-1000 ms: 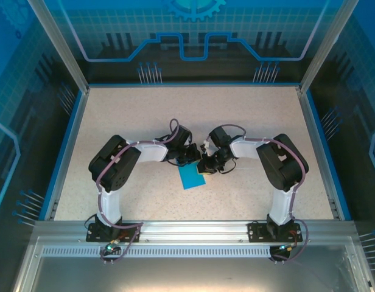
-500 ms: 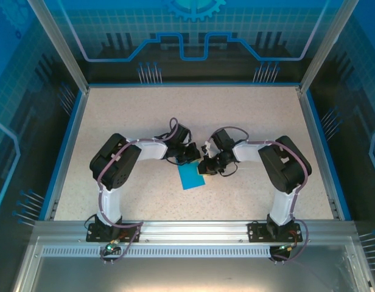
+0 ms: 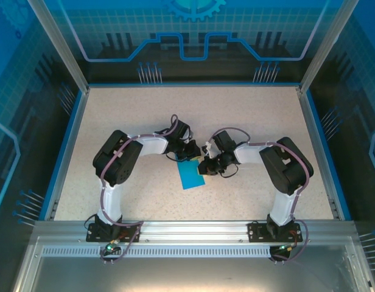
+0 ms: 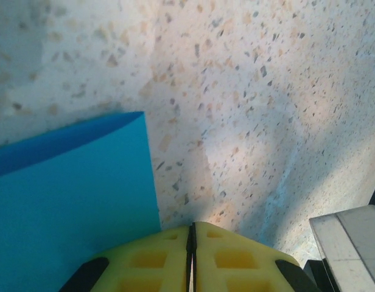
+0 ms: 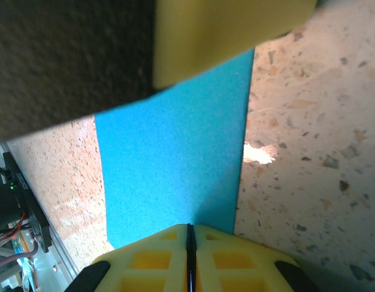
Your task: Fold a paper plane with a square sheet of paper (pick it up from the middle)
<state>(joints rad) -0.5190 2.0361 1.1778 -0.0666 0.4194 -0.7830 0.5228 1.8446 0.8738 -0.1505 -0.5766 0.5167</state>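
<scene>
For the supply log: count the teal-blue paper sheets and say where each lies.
1. The teal-blue paper sheet lies near the middle of the table, its far end by the left gripper and right gripper, which could hide more.

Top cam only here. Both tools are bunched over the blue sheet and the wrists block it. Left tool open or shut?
Observer: Left tool is shut, closed to a thin seam.
Operator: Anything in it?
Observer: Nothing visible. The sheet ends just left of the seam in the left wrist view, with bare table ahead.
Operator: Right tool?
Observer: Right tool is shut, tips over the sheet's right edge. I can't tell whether it pinches the sheet.
</scene>
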